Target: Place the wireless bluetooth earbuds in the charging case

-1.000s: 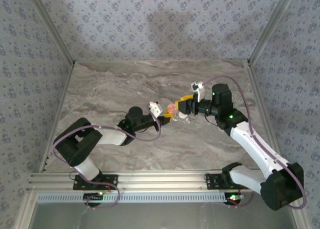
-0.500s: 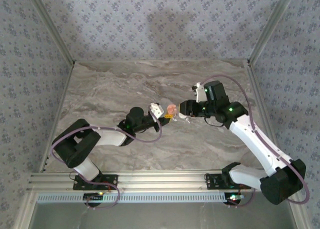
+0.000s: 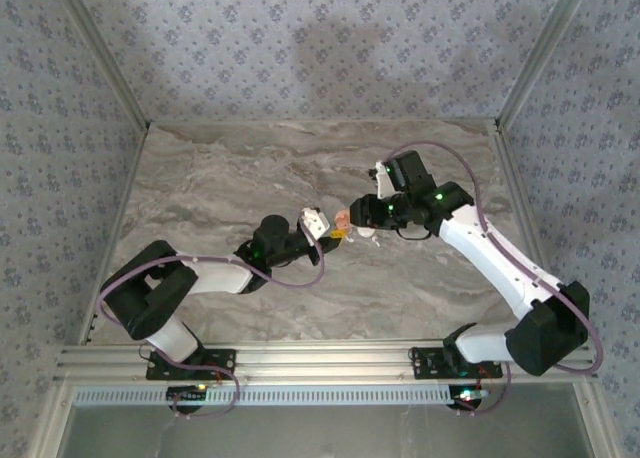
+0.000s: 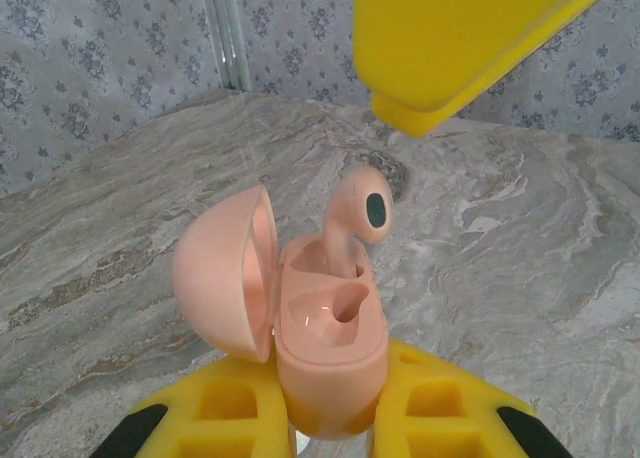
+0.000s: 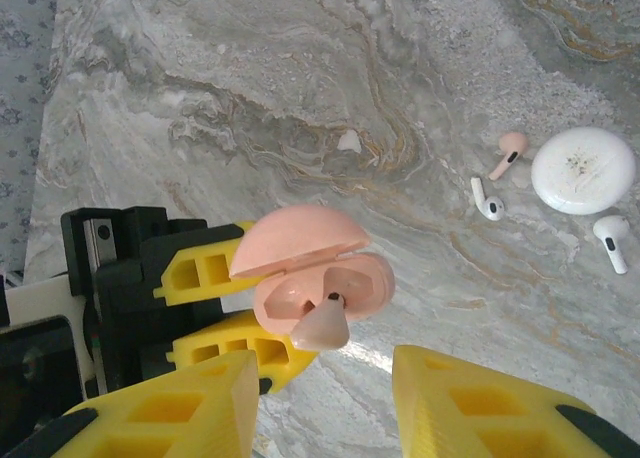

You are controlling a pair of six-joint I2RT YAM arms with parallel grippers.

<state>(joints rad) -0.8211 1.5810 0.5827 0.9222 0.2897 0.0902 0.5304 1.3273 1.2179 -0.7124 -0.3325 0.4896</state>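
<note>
Charging case [image 4: 325, 328] sits open near the table [image 3: 220, 178] centre, clamped between the yellow fingers of the left gripper [image 4: 330, 423], with one pink earbud [image 4: 355, 218] standing stem-down in its socket. Right gripper [image 5: 325, 398] hovers just above, fingers partly open, holding nothing. A second pink earbud [image 5: 507, 150] lies well apart on the marble.

The counter [image 3: 210, 178] is a grey-and-beige marbled slab with brownish veins, its surface glossy enough to catch a patch of glare in the right wrist view. Lying directly on it in a loose cluster are a white round disc [image 5: 583, 170] with a speckled top, a pink earbud [image 5: 510, 150] just beside the disc's edge, one white earbud [image 5: 487, 200] close by the pink one, and a second white earbud [image 5: 611, 240] just beside the disc on its other side. Well apart from that cluster lies a small pale chip [image 5: 349, 140], too small to identify.
</note>
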